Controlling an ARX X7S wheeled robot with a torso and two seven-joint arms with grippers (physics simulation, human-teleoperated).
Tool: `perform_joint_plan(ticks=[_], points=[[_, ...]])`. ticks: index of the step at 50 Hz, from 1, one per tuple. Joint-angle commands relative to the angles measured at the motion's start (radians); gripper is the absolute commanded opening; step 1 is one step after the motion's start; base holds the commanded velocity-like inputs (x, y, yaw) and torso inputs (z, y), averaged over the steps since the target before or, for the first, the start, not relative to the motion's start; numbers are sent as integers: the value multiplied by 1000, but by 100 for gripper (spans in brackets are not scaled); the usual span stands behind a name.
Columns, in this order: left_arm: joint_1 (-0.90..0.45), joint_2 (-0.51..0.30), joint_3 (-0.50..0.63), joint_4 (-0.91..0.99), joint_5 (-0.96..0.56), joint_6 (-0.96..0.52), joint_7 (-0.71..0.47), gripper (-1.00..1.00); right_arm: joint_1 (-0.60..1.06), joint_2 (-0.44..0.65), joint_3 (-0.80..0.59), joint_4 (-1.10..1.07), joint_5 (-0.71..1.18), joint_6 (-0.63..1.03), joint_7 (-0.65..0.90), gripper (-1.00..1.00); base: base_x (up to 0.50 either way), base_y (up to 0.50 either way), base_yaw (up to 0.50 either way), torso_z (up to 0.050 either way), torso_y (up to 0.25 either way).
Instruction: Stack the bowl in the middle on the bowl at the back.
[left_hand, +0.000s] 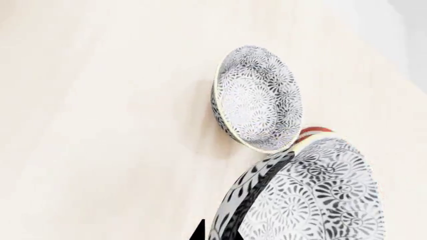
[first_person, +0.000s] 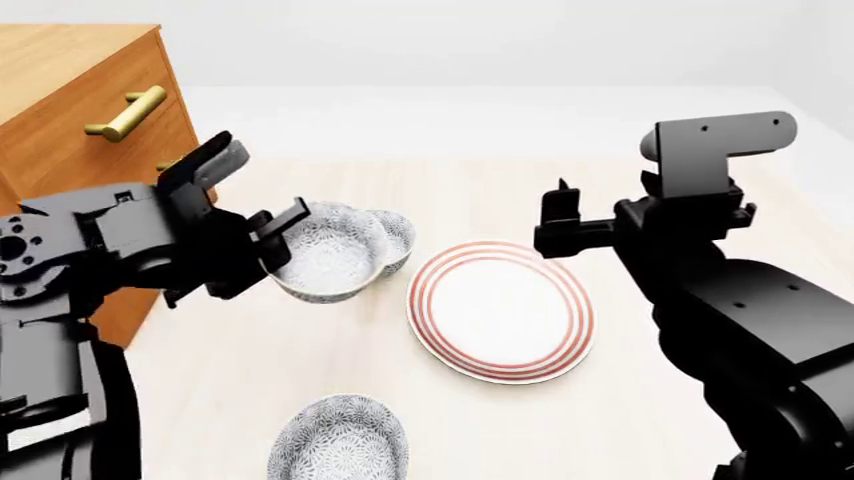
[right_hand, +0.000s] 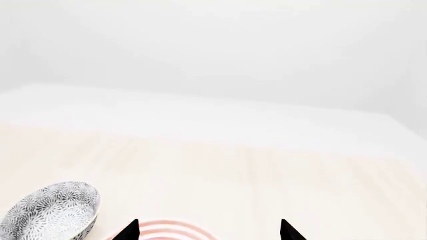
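My left gripper (first_person: 283, 240) is shut on the rim of the bowl in the middle (first_person: 327, 255), which hangs above the table, tilted. In the left wrist view that bowl (left_hand: 313, 195) fills the near corner, with its wall between the fingers of my left gripper (left_hand: 217, 234). The bowl at the back (first_person: 394, 238) stands on the table just behind and beside the held one; it shows apart from it in the left wrist view (left_hand: 257, 97). My right gripper (first_person: 561, 215) hovers open over the plate's far edge, nothing between its fingertips (right_hand: 210, 231).
A flat white plate with red rings (first_person: 501, 310) lies right of the bowls. A third speckled bowl (first_person: 340, 440) sits near the front edge. A wooden cabinet with brass handles (first_person: 80, 90) stands at the left. One speckled bowl (right_hand: 53, 212) shows in the right wrist view.
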Motion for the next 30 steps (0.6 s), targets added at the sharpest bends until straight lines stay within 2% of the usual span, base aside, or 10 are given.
perform_joint_plan(ticks=[1,4,7,10,16,30], points=[[98,13,-182,243,-601,-148,-601,-100,1,-9,27,-48,22,33,19,100,0,0,0,0,0],[164,-91,32,375,-838,39,-631,-100,2,-15,27,-57,23,33,28,100,0,0,0,0,0],[206,-191,168,516,-979,191,-630,-100,2,-21,32,-72,26,38,37,100,0,0,0,0,0],[236,-272,248,638,-1077,296,-627,-100,0,-28,45,-97,32,47,49,100,0,0,0,0,3],[278,-384,316,795,-1176,421,-619,-100,-9,-38,81,-152,50,80,70,100,0,0,0,0,0],[419,-535,426,1060,-1321,526,-600,-100,-34,-59,158,-245,101,149,104,100,0,0,0,0,0]])
